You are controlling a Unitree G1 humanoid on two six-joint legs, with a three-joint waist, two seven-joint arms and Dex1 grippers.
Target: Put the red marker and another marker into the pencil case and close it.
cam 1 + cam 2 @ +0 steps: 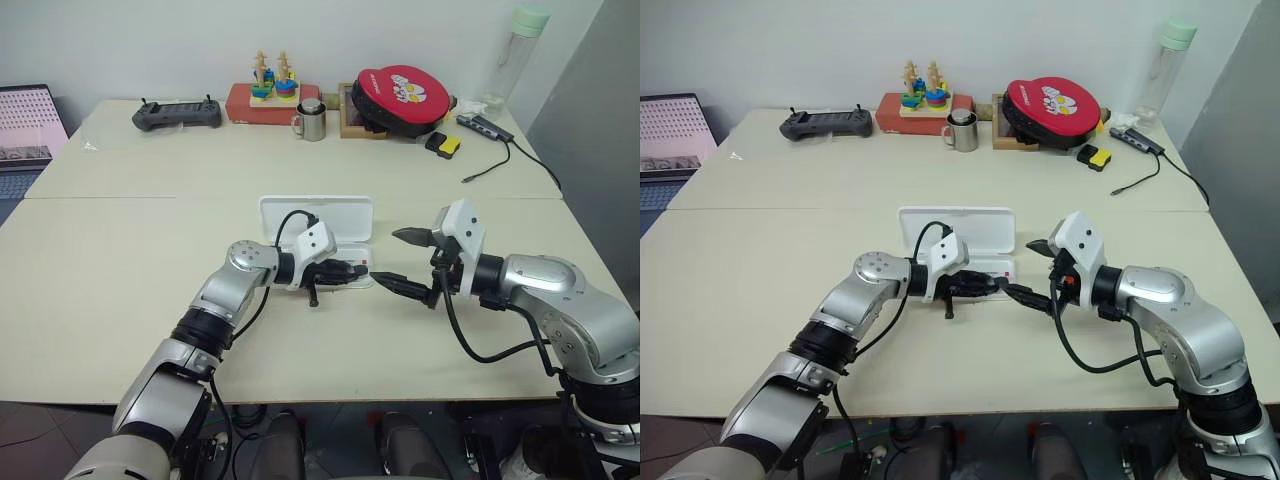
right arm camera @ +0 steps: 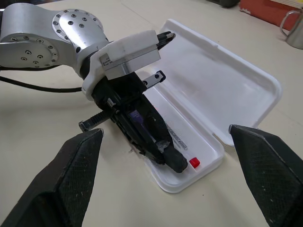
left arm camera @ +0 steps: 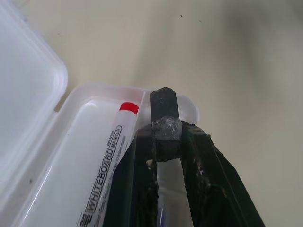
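The pencil case lies open at the table's middle, its lid flat on the far side of the tray. Inside the tray lies the red marker, a white barrel with a red end. My left gripper is shut on another marker, lavender between the fingers, with a black end poking out. It hovers low over the tray's right end, beside the red marker. My right gripper stands open just right of the case, with nothing between its fingers.
Along the far edge stand a black controller, a multicoloured stacking toy on a red box, a metal mug, a red round case and a bottle. A cable trails at the far right. A laptop sits far left.
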